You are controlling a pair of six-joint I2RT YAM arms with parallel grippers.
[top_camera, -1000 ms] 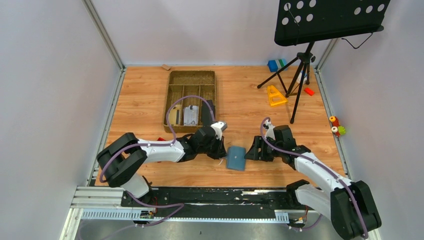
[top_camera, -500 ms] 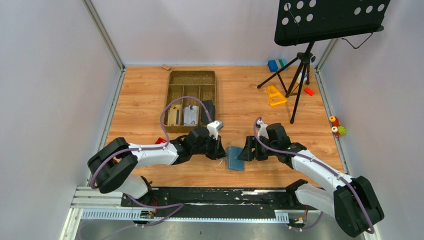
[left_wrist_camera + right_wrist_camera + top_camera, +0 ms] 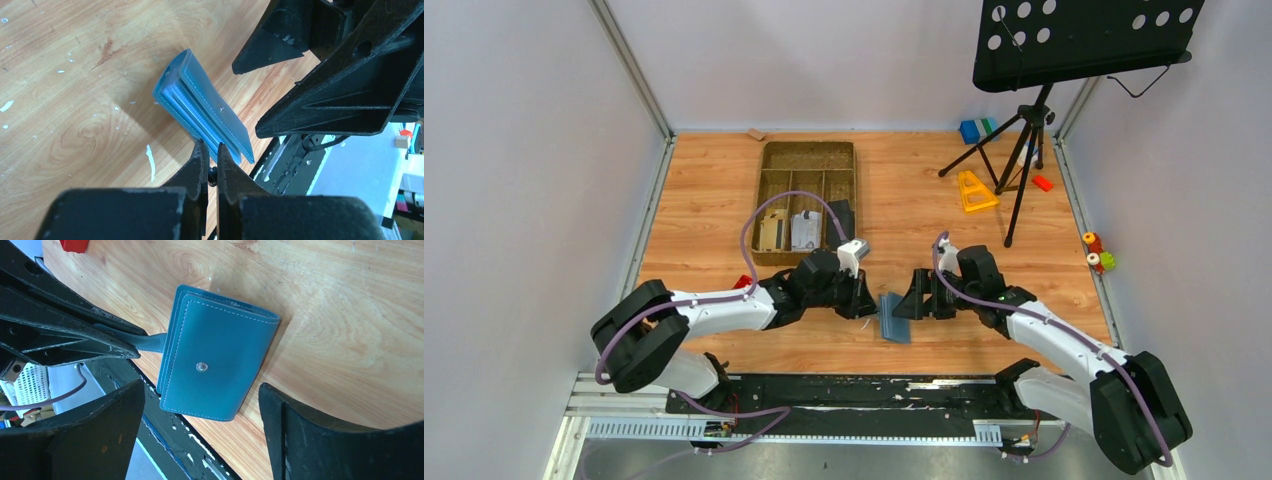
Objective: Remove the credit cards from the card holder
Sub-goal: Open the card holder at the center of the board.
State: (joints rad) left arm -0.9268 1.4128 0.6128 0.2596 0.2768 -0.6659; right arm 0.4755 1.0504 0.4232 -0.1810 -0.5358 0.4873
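The slate-blue card holder is folded shut and tipped up on one edge near the table's front. Its snap-stud face is turned toward the right wrist camera. My left gripper is shut on a strap at the holder's side, and its fingertips meet at the holder's lower corner. My right gripper is open, one finger on each side of the holder and neither touching it. A tan card and a pale grey card lie in the tray. No cards show in the holder.
The brown divided tray stands behind the left arm. A red block lies by the left forearm. A music stand's tripod, a yellow triangle and small blocks occupy the back right. The black front rail runs just below the holder.
The right gripper has opened wider and moved left up to the card holder. The left gripper has tilted the holder further up onto its edge.
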